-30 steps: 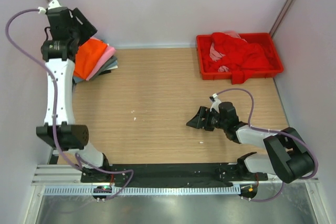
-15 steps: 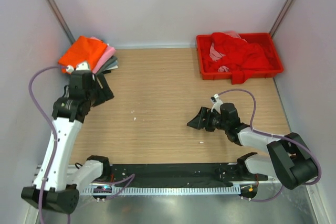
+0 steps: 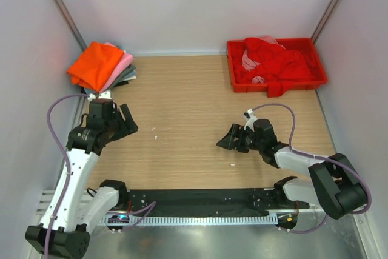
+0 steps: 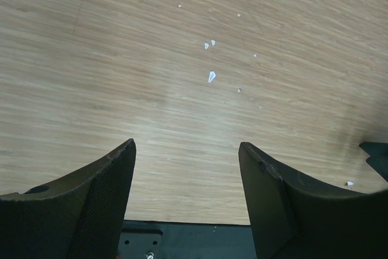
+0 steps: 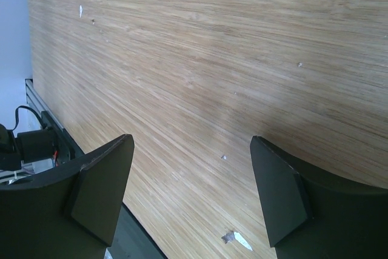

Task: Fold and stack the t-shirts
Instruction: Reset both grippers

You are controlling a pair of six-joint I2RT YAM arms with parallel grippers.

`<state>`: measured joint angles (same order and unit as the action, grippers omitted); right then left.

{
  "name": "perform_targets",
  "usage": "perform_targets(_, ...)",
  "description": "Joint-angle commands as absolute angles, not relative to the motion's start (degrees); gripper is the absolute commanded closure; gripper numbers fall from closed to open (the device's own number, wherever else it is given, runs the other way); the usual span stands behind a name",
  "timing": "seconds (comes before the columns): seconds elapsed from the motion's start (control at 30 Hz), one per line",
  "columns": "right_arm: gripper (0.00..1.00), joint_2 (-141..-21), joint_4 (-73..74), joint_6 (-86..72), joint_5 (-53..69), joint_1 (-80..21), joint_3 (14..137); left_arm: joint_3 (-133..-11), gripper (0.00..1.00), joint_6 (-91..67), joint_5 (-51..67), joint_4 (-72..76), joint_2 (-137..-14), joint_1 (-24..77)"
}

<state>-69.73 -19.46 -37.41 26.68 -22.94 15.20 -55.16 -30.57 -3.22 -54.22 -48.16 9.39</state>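
Note:
A folded stack of t-shirts sits in the far left corner: bright orange (image 3: 94, 65) on top, pink (image 3: 121, 68) and grey (image 3: 128, 76) edges beneath. A crumpled red t-shirt (image 3: 280, 62) fills the red tray (image 3: 321, 71) at the far right. My left gripper (image 3: 128, 125) is open over bare wood below the stack, holding nothing. In the left wrist view, the left gripper (image 4: 187, 150) has only tabletop between its jaws. My right gripper (image 3: 224, 141) is open and low over the middle of the table. The right gripper (image 5: 191, 144) also shows only wood between its jaws.
The wooden table (image 3: 182, 107) carries small white specks (image 4: 211, 77). White walls close in on three sides. A black rail (image 3: 194, 198) with the arm bases runs along the near edge.
The left arm has swung down from above the folded stack toward the near left of the table, leaving the orange t-shirt uncovered. The right arm has barely moved.

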Motion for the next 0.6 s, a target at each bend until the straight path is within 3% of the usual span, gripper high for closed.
perform_targets(0.0,0.16,-68.8,-17.9,-37.9,23.0,-23.2,16.6,-55.7,0.30,-29.4,-0.4,-51.9,-50.3,9.8)
perform_targets(0.57,0.17,-67.4,-17.1,-39.1,21.7,-23.2,16.3,-55.5,0.29,-30.1,-2.4,-52.1,-48.2,13.7)
